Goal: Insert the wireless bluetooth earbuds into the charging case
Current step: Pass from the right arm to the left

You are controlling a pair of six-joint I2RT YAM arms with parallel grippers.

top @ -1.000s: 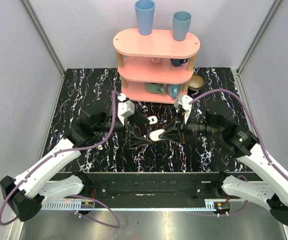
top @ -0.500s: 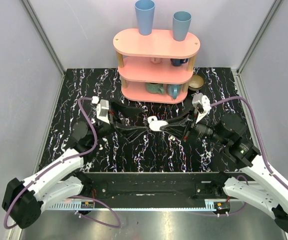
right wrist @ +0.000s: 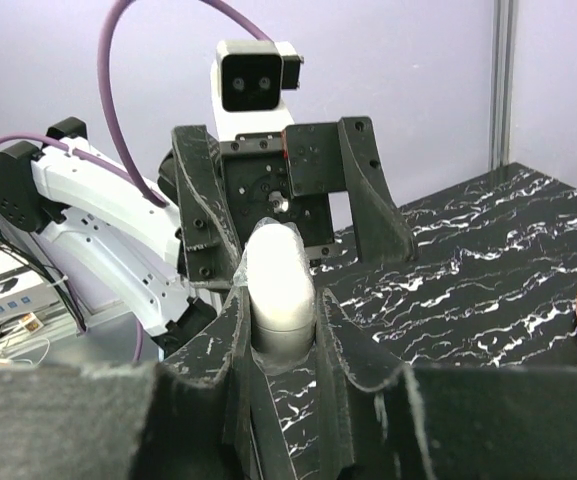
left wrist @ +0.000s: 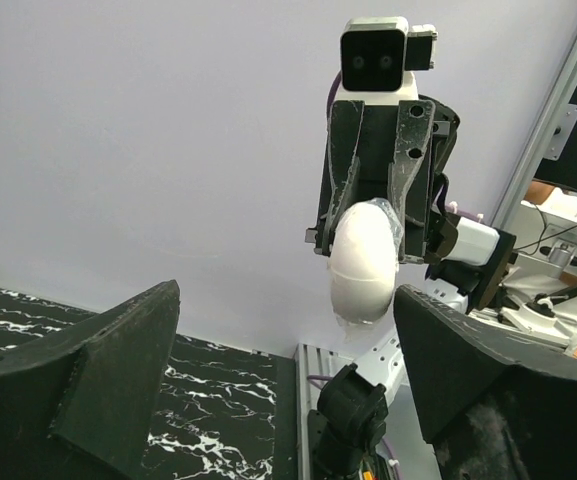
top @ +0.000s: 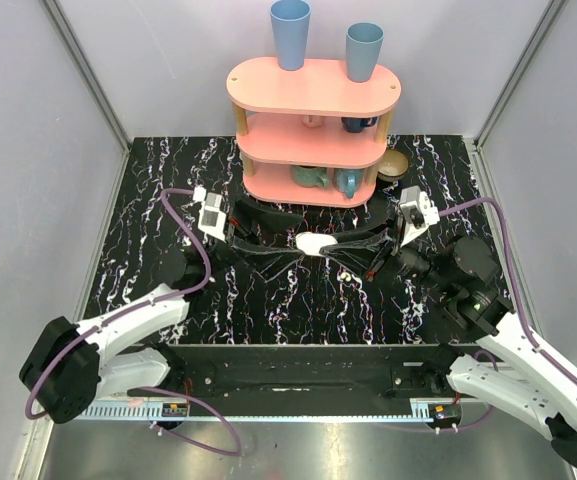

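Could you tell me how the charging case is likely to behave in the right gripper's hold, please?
The charging case looks glossy and rounded, so it may well slip or twist between the fingers of the right gripper, which pinch only one end. It seems a rigid shell, unlikely to flex. Set down, its pebble shape would probably rock or slide.

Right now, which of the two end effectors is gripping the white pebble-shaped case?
The right end effector: it is clamped on the charging case, while the left end effector has its fingers spread wide open, not touching it.
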